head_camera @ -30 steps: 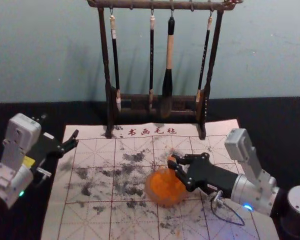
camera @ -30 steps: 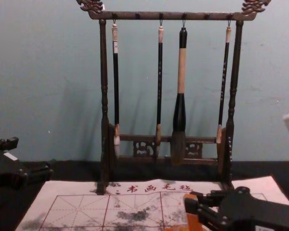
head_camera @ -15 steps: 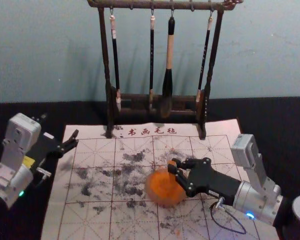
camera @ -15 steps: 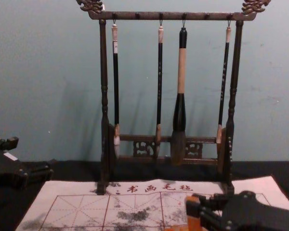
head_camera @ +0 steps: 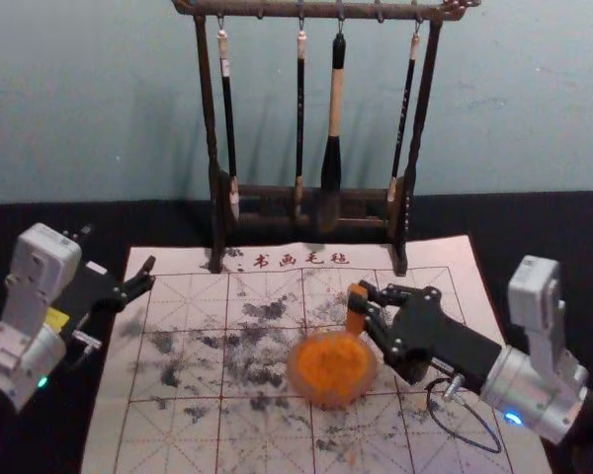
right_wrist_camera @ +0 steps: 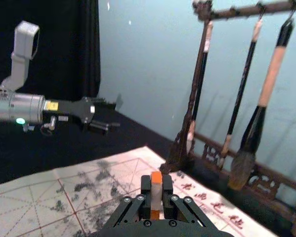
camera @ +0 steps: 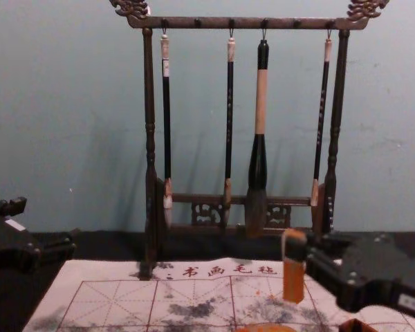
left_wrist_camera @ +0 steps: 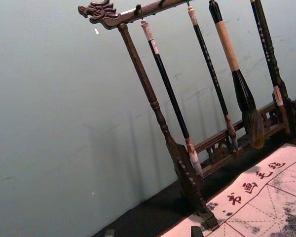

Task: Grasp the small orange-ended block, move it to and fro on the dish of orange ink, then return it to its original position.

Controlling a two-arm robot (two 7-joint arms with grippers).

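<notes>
Orange-ended block [head_camera: 355, 322] is gripped btwn the R gripper's [head_camera: 360, 294] fingers, approx. upright, held up off the mat [head_camera: 183, 439] nr the far R side of the orange ink dish [head_camera: 331, 369], not touching it. L gripper [head_camera: 119, 250] idle by the mat's L edge, fingers spread w/ nothing btwn.

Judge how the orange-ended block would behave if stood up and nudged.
The block looks stiff: its edges run straight in the right gripper. Tall and narrow, it would probably tip. Its orange-coated lower end may be slippery.
</notes>
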